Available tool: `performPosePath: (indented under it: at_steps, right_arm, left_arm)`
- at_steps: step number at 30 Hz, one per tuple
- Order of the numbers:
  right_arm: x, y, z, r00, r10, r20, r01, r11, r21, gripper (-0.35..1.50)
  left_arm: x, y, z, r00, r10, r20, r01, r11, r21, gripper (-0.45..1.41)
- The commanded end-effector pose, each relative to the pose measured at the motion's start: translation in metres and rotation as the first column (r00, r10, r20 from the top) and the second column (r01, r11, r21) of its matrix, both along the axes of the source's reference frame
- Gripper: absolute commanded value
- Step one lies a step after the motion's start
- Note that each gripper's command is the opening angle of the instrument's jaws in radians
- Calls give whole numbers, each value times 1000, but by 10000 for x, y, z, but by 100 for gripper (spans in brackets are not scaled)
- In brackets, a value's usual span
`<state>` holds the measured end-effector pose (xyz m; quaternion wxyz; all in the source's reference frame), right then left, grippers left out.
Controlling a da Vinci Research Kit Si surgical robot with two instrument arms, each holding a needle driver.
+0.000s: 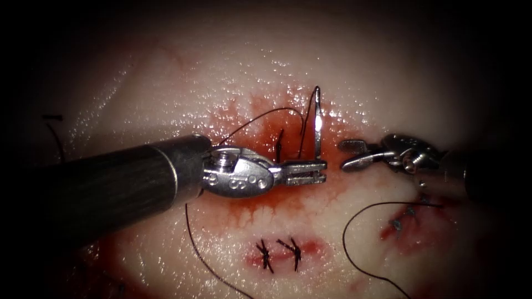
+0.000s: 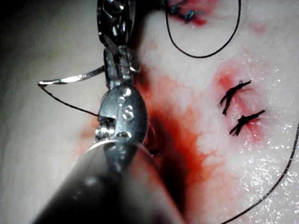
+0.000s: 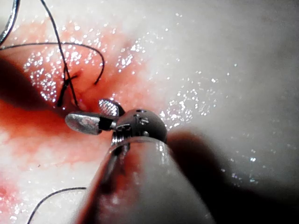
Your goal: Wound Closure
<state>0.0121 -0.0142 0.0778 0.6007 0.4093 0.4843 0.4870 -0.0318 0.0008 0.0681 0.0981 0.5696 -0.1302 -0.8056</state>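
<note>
The left tool [image 1: 310, 171], a bright steel needle driver on a dark ribbed shaft, has its ridged jaws clamped on the curved needle [image 1: 317, 124] near one end, so the slim polished arc stands up clear of the tissue [image 1: 183, 83] toward the far side, over the red-stained cut [image 1: 280, 147]. Fine dark thread [image 1: 266, 115] runs from the needle's upper end, arcs left and drops behind the left tool. The right tool [image 1: 352, 155], just right of the cut, has its jaws parted and holds nothing. The tissue is pale, wet and glistening, with red fluid [image 1: 255, 207] pooled around the cut. On the near side sit two knotted stitches [image 1: 280, 253]. The right wrist view adds the cross-hatched inner face of one right jaw and short thread ends [image 3: 65, 88] entering the tissue; the left wrist view shows the needle [image 2: 70, 79] lying crosswise in the left jaws.
</note>
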Motion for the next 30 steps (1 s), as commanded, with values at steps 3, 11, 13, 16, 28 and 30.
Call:
performPosePath:
  at_steps: [3,11,13,16,28,30]
  right_arm:
    - [3,7,-11,1000,17,-25,-16,998,69,138]
    - [1,16,-34,996,62,-66,-54,991,119,143]
    - [5,19,-38,989,109,-104,-90,981,169,147]
    - [12,19,-40,984,132,-119,-108,976,188,147]
    - [45,18,-39,987,135,-85,-117,976,183,147]
    - [48,18,-36,991,118,-66,-104,978,182,147]
  left_arm:
    - [-5,5,9,999,-34,-29,32,997,-69,-45]
    - [-11,-24,51,996,-47,-70,37,990,-136,-45]
    - [-14,-31,68,995,-56,-80,42,987,-157,-45]
    - [-20,-36,85,994,-59,-97,40,981,-190,-45]
    - [-37,-52,97,988,-65,-141,24,961,-277,-45]
    - [-36,-52,97,988,-64,-143,21,959,-281,-45]
